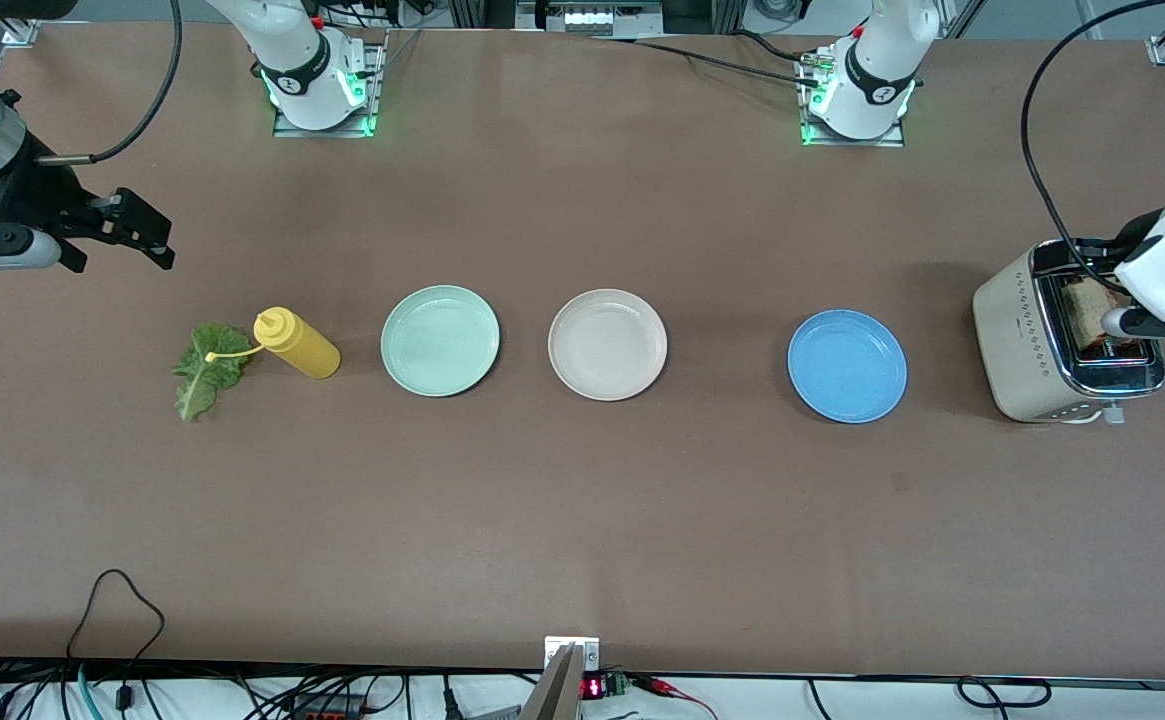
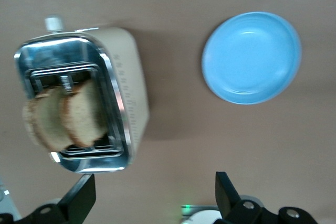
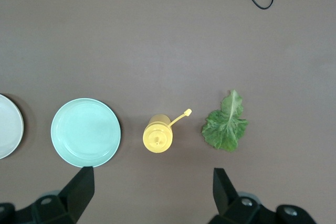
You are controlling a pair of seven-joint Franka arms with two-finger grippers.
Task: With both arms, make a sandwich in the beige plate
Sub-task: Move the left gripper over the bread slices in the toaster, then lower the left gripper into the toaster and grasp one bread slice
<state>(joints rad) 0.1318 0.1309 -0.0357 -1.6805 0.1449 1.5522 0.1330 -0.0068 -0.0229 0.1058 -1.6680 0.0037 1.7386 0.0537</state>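
While I watch the middle of the bench (image 1: 582, 500), the beige plate (image 1: 607, 344) sits there bare, flat on the brown surface. I'll build the sandwich on that plate. Just beside it toward the right arm's end lies the mint green plate (image 1: 440, 340), and past that the yellow squeeze bottle (image 1: 297, 343), standing upright with its cap strap sticking out toward the lettuce leaf (image 1: 207, 369). The leaf lies flat at the end of that row, well apart from the beige plate.

Toward the left arm's end from the beige plate I see the blue plate (image 1: 847, 366), and then the toaster (image 1: 1032, 340), cream-sided with a chrome top. Two bread slices (image 2: 65, 114) stand upright in its slots, side by side, sticking up above the top.

My left hand (image 2: 152, 200) hangs over the toaster, fingers spread wide with nothing between them; in the left wrist view the bread shows below it and the blue plate off to one side. My right hand (image 1: 147, 240) is up in the air over the bench at the right arm's end, farther along than the lettuce from the beige plate, its fingers also spread wide and holding nothing. In the right wrist view the leaf, the bottle and the mint green plate lie in a line beneath it.
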